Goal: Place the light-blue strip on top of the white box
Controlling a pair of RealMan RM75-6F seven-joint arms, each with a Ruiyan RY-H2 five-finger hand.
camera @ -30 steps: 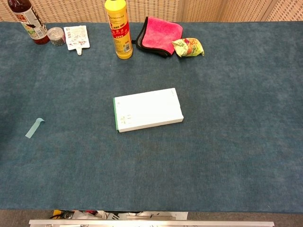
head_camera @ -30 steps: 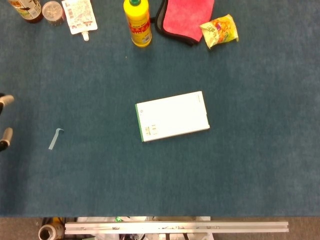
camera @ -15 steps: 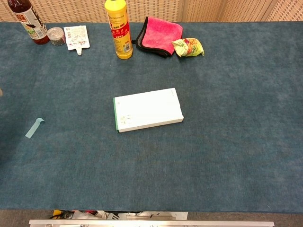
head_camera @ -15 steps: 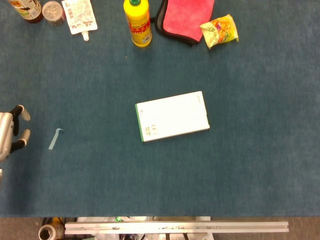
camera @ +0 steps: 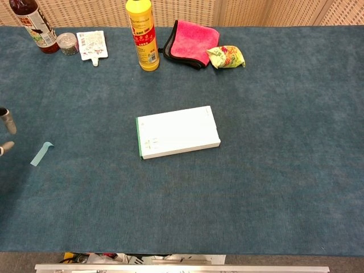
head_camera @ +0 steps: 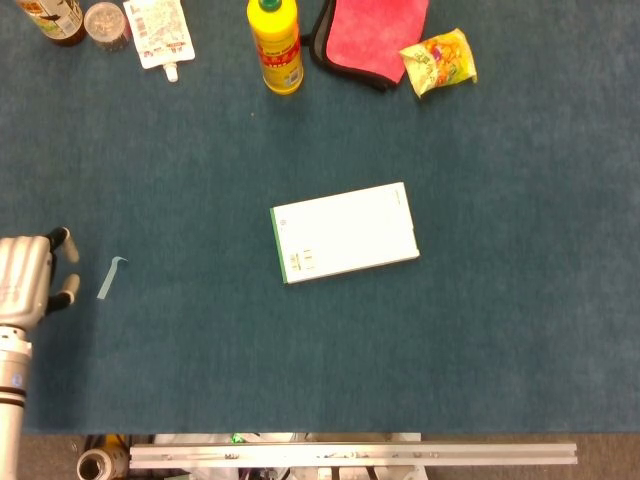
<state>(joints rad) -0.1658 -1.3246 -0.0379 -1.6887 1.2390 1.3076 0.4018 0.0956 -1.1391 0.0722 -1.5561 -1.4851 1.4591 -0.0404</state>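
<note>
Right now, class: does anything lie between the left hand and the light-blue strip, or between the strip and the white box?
Nothing visible. Only bare blue mat separates the left hand from the light-blue strip, and likewise the strip from the white box.

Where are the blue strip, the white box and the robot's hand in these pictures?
strip (head_camera: 110, 278): head view, middle of its length.
white box (head_camera: 345, 232): head view, centre of its top face.
left hand (head_camera: 32, 275): head view, back of the hand, left of the strip.

Light-blue strip (head_camera: 110, 277) flat, well left of white box (head_camera: 344, 232)
</note>
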